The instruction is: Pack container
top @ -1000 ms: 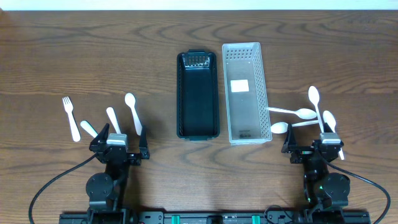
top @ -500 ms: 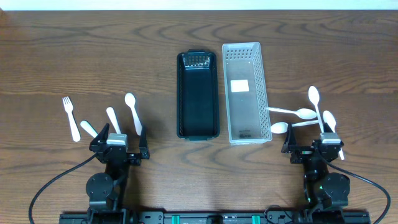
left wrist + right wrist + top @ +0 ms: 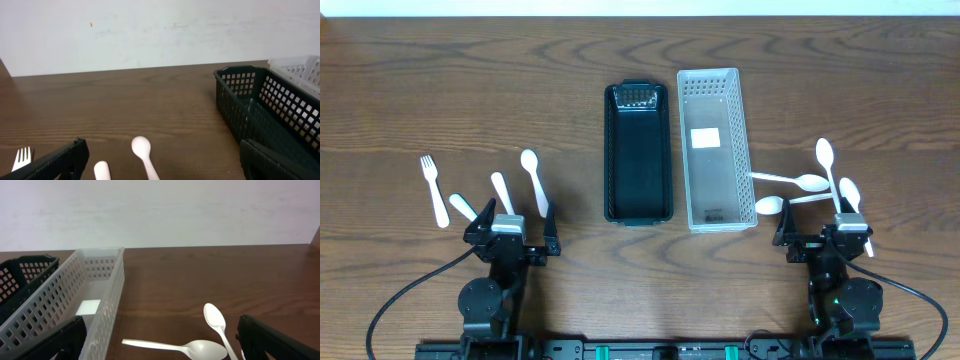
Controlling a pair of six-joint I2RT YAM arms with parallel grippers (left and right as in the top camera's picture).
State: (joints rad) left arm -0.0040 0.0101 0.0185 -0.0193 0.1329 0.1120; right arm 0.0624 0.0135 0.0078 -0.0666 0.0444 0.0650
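Note:
A black basket (image 3: 639, 155) and a white basket (image 3: 714, 148) stand side by side at the table's middle; the white one holds a white square label. White plastic cutlery lies loose: a fork (image 3: 433, 188), a spoon (image 3: 533, 180) and two more pieces (image 3: 500, 190) at the left; several spoons (image 3: 803, 182) at the right. My left gripper (image 3: 512, 236) is open and empty just in front of the left cutlery, with a spoon (image 3: 144, 152) between its fingers' line of view. My right gripper (image 3: 823, 238) is open and empty in front of the right spoons (image 3: 200, 349).
The black basket's mesh wall (image 3: 260, 107) is at the right in the left wrist view. The white basket's wall (image 3: 75, 297) is at the left in the right wrist view. Cables run from both arm bases at the front edge.

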